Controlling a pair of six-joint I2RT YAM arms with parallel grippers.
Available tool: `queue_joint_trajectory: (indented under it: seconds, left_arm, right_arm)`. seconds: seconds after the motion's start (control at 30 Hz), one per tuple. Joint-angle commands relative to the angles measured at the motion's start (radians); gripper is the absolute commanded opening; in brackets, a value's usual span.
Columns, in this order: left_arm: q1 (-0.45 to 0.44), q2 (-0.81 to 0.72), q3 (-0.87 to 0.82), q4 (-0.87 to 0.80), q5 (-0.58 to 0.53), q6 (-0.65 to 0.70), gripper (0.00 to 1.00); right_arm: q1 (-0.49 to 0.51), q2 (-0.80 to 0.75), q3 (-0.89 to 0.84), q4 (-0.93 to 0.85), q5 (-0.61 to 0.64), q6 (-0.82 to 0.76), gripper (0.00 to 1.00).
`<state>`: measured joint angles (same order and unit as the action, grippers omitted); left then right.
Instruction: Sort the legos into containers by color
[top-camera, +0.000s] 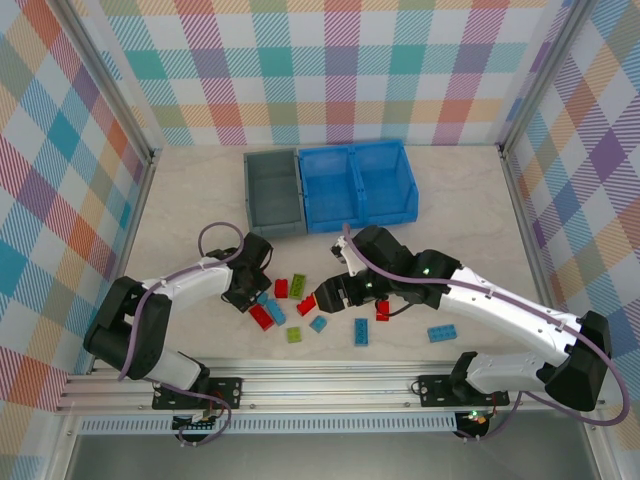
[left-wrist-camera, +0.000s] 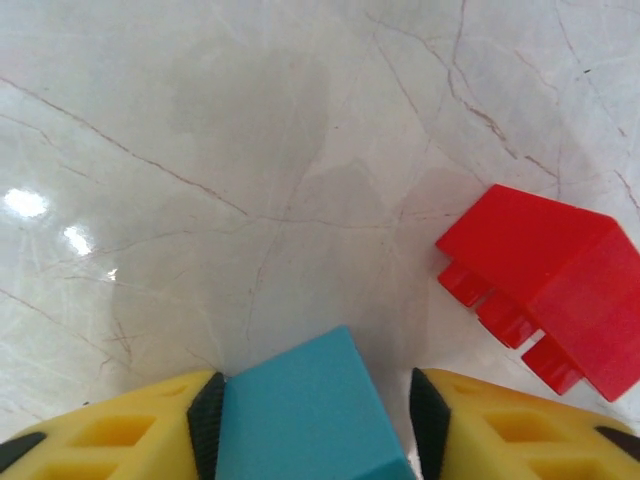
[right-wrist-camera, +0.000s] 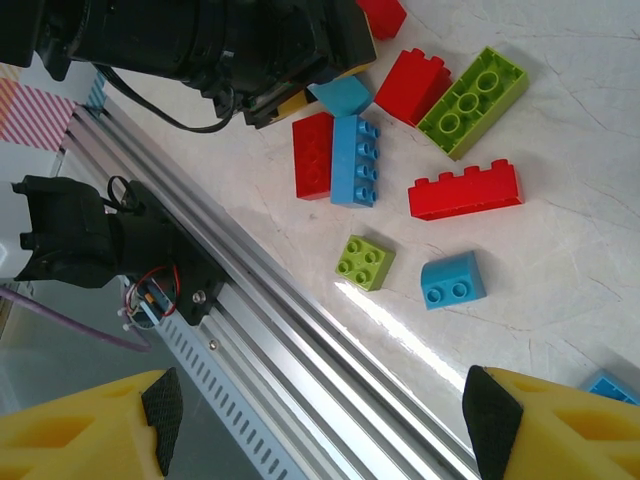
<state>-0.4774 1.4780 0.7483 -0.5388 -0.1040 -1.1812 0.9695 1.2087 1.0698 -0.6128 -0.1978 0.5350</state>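
Note:
My left gripper (left-wrist-camera: 316, 418) is open around a light blue lego (left-wrist-camera: 300, 405); the left pad touches it and a gap shows at the right pad. A red lego (left-wrist-camera: 545, 275) lies on the table ahead and to the right. In the top view the left gripper (top-camera: 257, 290) is at the left end of the scattered legos. My right gripper (right-wrist-camera: 322, 420) is wide open and holds nothing, high above the table. Ahead of it lie a small lime green lego (right-wrist-camera: 365, 262), a sloped blue lego (right-wrist-camera: 452, 280) and a long red lego (right-wrist-camera: 465, 190).
The dark grey bin (top-camera: 272, 227) and the blue two-compartment bin (top-camera: 360, 216) stand at the back. More legos lie loose: red (top-camera: 281, 288), green (top-camera: 298, 284), blue (top-camera: 361, 331), blue (top-camera: 441, 333). The aluminium rail (right-wrist-camera: 300, 340) runs along the front edge.

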Motion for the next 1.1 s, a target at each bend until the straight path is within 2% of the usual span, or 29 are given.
queue_joint_trajectory:
  seconds: [0.0,0.1,0.27,0.37,0.43,0.63,0.8,1.07]
  left_arm:
    - [-0.007,0.01,-0.017,0.033,-0.031,-0.03,0.47]
    - [-0.007,-0.021,-0.02,0.003,-0.059,-0.026,0.39]
    - [-0.007,-0.192,-0.003,-0.111,-0.154,0.005,0.35]
    - [-0.007,-0.288,0.056,-0.131,-0.182,0.084,0.35]
    - [-0.008,-0.295,0.134,-0.128,-0.171,0.164,0.35]
    - [-0.005,-0.048,0.474,-0.18,-0.196,0.408,0.35]
    - [0.015,0.24,0.789,-0.247,-0.219,0.515,0.37]
    - [0.075,0.57,1.104,-0.329,-0.215,0.575,0.39]
  right_arm:
    - [0.008,-0.021,-0.03,0.072,-0.056,-0.01,0.76]
    - [0.008,-0.02,-0.039,0.095,-0.062,-0.005,0.76]
    - [0.008,-0.03,-0.023,0.087,-0.021,-0.011,0.75]
    - [0.007,-0.044,-0.004,0.081,0.052,-0.021,0.75]
    - [0.007,-0.055,-0.002,0.107,0.121,-0.013,0.75]
    - [0.007,-0.077,-0.023,0.283,0.272,-0.025,0.74]
    - [0.008,-0.066,-0.048,0.501,0.336,-0.119,0.75]
    - [0.007,-0.033,0.001,0.504,0.365,-0.153,0.75]
